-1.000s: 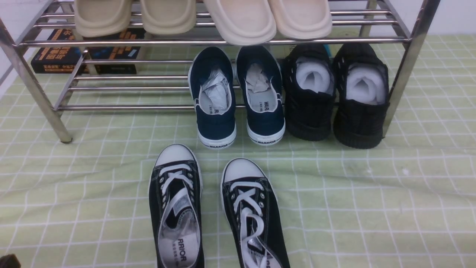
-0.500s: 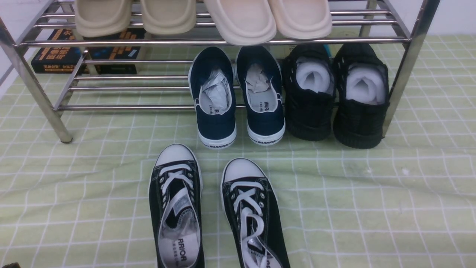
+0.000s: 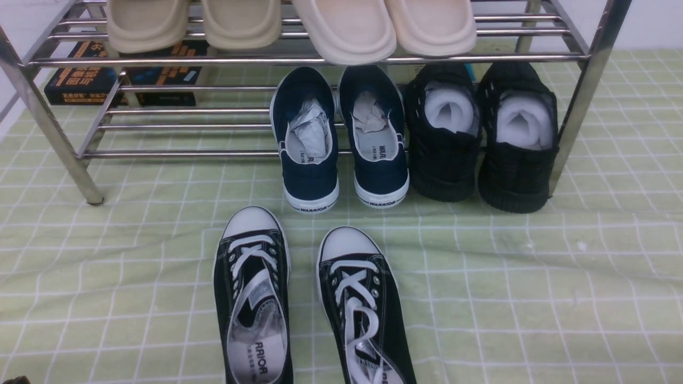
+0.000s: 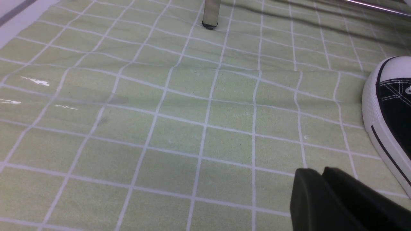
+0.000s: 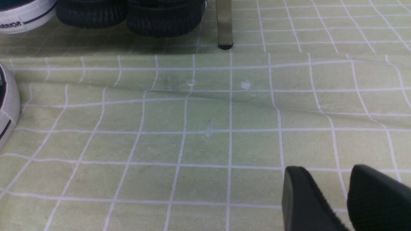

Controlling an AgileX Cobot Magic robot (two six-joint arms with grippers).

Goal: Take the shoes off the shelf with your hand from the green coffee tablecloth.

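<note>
The shoes, black canvas sneakers with white laces and toe caps, lie side by side on the green coffee tablecloth (image 3: 533,298), in front of the shelf (image 3: 320,57). The left shoe (image 3: 251,298) and the right shoe (image 3: 363,314) point their toes at the rack. My left gripper (image 4: 318,170) hovers low over the cloth beside the left shoe's toe (image 4: 391,96), jaws together and holding nothing. My right gripper (image 5: 327,168) is open over bare cloth, empty, with the right shoe's toe (image 5: 8,106) off to one side.
Navy slip-ons (image 3: 341,138) and all-black shoes (image 3: 480,133) sit on the shelf's lower tier. Beige slippers (image 3: 341,26) rest on the upper tier. Books (image 3: 117,74) lie behind the rack at the left. Chrome legs (image 3: 64,154) (image 3: 579,106) stand on the wrinkled cloth.
The dark tip of my left gripper at the front view's bottom left corner has slid down, almost out of frame. The shoes have not moved.
</note>
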